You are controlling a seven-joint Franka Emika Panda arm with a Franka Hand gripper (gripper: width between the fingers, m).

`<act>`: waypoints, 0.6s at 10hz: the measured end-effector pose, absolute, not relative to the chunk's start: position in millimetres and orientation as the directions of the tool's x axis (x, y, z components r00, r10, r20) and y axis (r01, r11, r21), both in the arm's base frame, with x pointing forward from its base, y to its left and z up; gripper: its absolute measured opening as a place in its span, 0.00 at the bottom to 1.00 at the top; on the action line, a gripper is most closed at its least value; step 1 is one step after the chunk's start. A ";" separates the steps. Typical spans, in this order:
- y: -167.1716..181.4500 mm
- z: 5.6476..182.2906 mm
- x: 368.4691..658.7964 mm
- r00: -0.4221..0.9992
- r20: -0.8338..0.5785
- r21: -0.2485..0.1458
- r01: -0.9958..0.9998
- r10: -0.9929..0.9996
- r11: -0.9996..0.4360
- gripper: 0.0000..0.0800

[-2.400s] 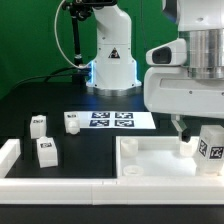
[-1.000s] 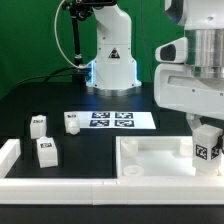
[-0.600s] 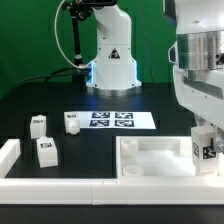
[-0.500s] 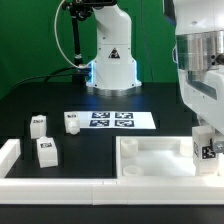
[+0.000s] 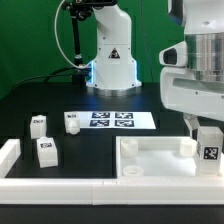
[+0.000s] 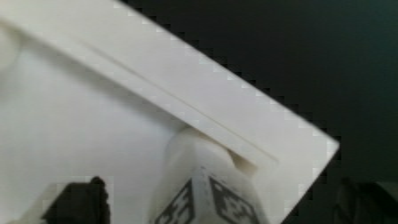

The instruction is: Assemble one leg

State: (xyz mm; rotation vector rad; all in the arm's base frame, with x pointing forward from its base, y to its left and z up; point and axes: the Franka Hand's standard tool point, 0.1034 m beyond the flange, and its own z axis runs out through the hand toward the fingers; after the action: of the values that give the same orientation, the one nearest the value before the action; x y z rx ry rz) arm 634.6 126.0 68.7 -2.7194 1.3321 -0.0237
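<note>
— What do you make out from the exterior view?

— A matte black counter (image 5: 40, 100) with a green backdrop behind it. The arm's white glossy base (image 5: 112, 62) stands at the back, a black cable looping beside it. In front of that base lies the marker board (image 5: 108, 120), thin, flat and white, printed with black square tags.

— And the furniture parts?

— All smooth white plastic. A large square panel (image 5: 150, 160) with a raised rim lies near the front on the exterior view's right. The leg (image 5: 209, 147), a chunky post with a black-and-white tag on its side, stands upright at that panel's near right corner. The end effector (image 5: 206, 128) is directly above the leg, its bulky white housing filling the upper right. Its fingers are not pinching the post but are apart from it.

— Anything on the other side?

— Three more posts (image 5: 38, 125) (image 5: 45, 151) alike in shape, on the exterior view's left, one with its round knob (image 5: 71, 124) just beside the board. A low white rail (image 5: 10, 157) borders that corner.

— The wrist view?

— Blurred and close. A broad white panel edge (image 6: 196, 90) with a ridged rim runs diagonally against the black counter (image 6: 302, 50). The tagged leg (image 6: 210, 190) sits at the corner. A dark finger (image 6: 80, 203) shows beside it, and the grip is open here too.
</note>
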 end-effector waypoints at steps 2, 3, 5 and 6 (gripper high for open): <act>123.1 64.9 631.1 0.697 -0.014 -0.112 -0.714 -0.717 -0.691 0.81; 122.1 64.9 631.4 0.753 -0.002 -0.110 -0.654 -0.658 -0.748 0.81; 114.3 68.3 637.5 0.914 0.039 -0.084 -0.399 -0.403 -0.913 0.81; 115.6 71.6 641.8 0.945 0.062 -0.074 -0.316 -0.321 -0.946 0.81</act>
State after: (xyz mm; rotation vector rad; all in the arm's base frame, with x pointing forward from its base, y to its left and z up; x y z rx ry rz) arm 641.8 115.6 71.6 -3.0363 0.4975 -0.1122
